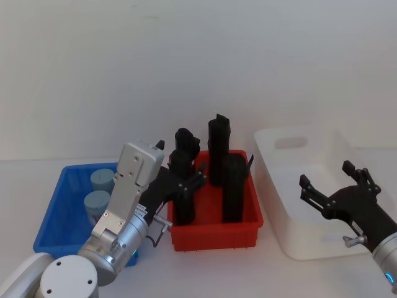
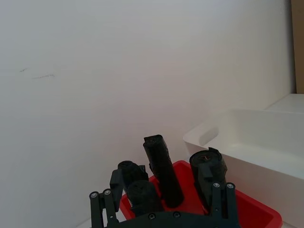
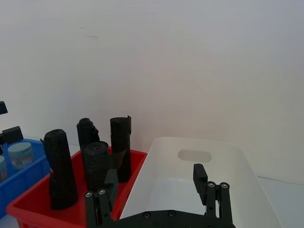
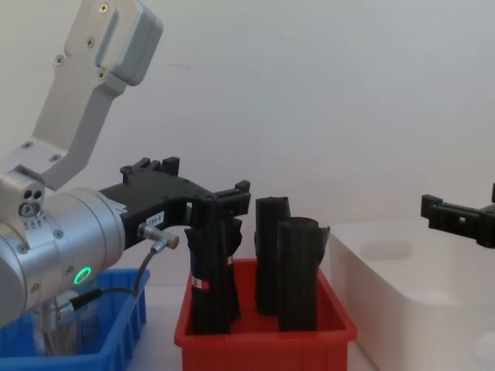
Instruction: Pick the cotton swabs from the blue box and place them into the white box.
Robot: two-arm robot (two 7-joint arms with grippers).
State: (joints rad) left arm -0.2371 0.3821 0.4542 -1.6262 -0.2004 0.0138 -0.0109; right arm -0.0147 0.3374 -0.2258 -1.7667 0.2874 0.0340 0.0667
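Observation:
Two cotton swabs tubs (image 1: 102,180) (image 1: 96,202) with pale lids stand in the blue box (image 1: 62,205) at the left. Both tubs (image 3: 20,154) also appear in the right wrist view, and swab sticks (image 4: 66,332) show through a tub's clear side in the chest view. My left gripper (image 1: 183,171) is open and empty, raised at the red tray's left side, to the right of the blue box. It points at the black rolls (image 2: 161,171). The right gripper (image 1: 327,177) hangs open and empty over the near part of the white box (image 1: 291,205).
A red tray (image 1: 214,230) holding several tall black rolls (image 1: 220,149) sits between the blue box and the white box. The left arm's silver links (image 1: 124,205) lie across the blue box's right side. A plain white wall stands behind.

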